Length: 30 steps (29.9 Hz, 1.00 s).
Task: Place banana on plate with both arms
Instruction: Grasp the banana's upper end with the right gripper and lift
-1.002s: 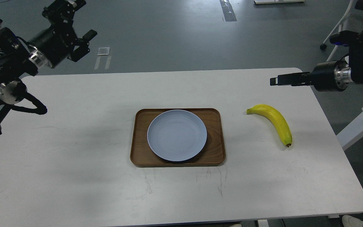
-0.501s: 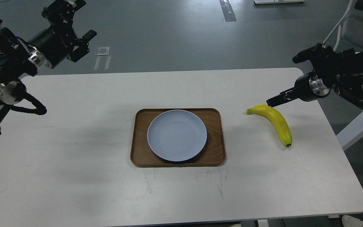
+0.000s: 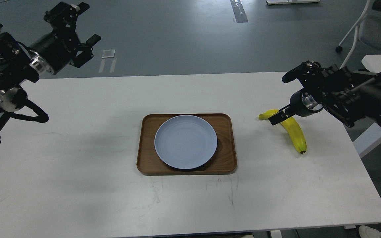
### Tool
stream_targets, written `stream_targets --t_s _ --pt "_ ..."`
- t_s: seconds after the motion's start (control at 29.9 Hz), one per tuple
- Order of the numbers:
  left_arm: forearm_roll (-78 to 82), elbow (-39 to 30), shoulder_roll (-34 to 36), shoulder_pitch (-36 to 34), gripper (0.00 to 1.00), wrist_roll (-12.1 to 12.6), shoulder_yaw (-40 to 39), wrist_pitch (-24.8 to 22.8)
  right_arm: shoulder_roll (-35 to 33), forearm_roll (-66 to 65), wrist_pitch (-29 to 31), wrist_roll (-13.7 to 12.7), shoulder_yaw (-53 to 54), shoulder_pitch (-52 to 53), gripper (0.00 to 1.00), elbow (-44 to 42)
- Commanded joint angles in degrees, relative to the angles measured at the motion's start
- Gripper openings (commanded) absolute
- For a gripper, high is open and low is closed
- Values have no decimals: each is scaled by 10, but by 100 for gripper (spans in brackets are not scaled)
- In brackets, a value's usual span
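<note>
The right hand (image 3: 278,118) had dropped, in about a second, from well above the far right corner of the tabletop (image 3: 78,185) to sit over the stem end of the banana (image 3: 294,132), its dark fingers overlapping the yellow; they were too slim and dark for me to tell whether they were apart or closed, and I could not say it had hold of anything yet. The banana had not budged: it lay flat on the right side, well apart from the plate (image 3: 186,142), which sat empty in the wooden tray (image 3: 225,145). I took that as the reach ending and the grasp about to begin. The left hand (image 3: 78,39) hung spread open and empty beyond the far left corner, barely shifted. Bare tabletop lay between banana and tray, so the way across looked free; the tray's raised lip would need clearing, and the banana lay fairly near the right edge.
</note>
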Motion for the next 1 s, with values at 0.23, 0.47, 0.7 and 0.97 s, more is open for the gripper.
stream_targets --t_s 0.23,0.47,0.7,0.97 --pt "0 0 18 4 98 0 1 0 12 0 0 0 -4 -27 100 -27" --pt "0 0 19 4 98 0 1 0 12 1 0 0 -37 -29 96 -38" --pt "0 0 19 4 98 0 0 0 12 3 2 0 -43 -33 64 -38" --pt "0 0 19 4 98 0 0 0 9 7 5 0 -42 -25 1 -31"
